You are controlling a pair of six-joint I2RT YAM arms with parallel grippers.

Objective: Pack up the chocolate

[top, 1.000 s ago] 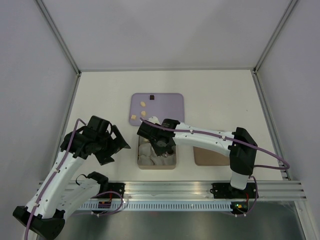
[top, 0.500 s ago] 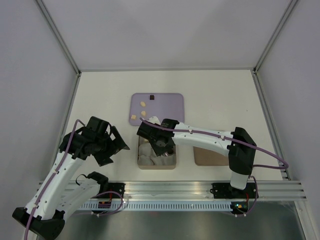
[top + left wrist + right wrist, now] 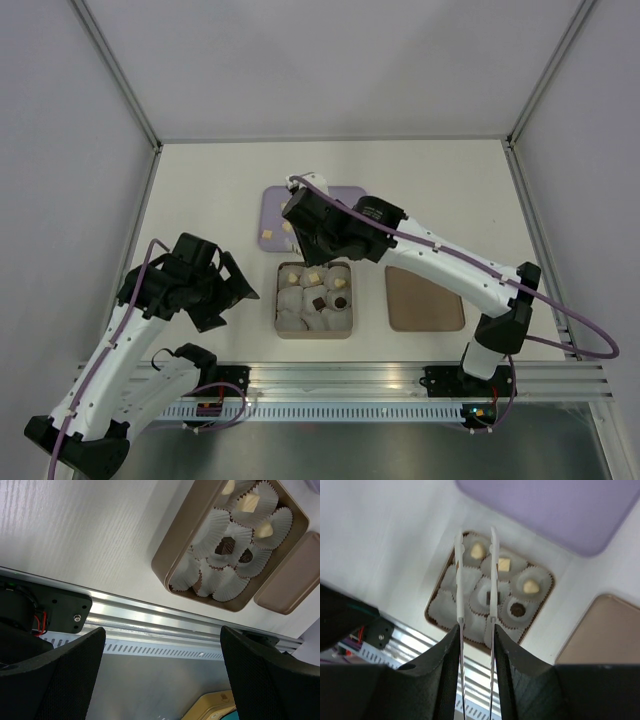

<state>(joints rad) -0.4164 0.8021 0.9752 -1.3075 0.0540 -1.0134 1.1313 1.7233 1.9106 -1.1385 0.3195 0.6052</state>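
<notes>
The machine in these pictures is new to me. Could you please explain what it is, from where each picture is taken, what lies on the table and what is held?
It is two robot arms bolted to a table. One picture looks down from above; the other two come from a camera on each wrist. On the table stand a brown box of white paper cups, five holding chocolate, its lid beside it, and a purple tray with pale pieces. The left tool is wide open and empty. The right tool, raised near the tray, has thin fingers apart and holds nothing.
</notes>
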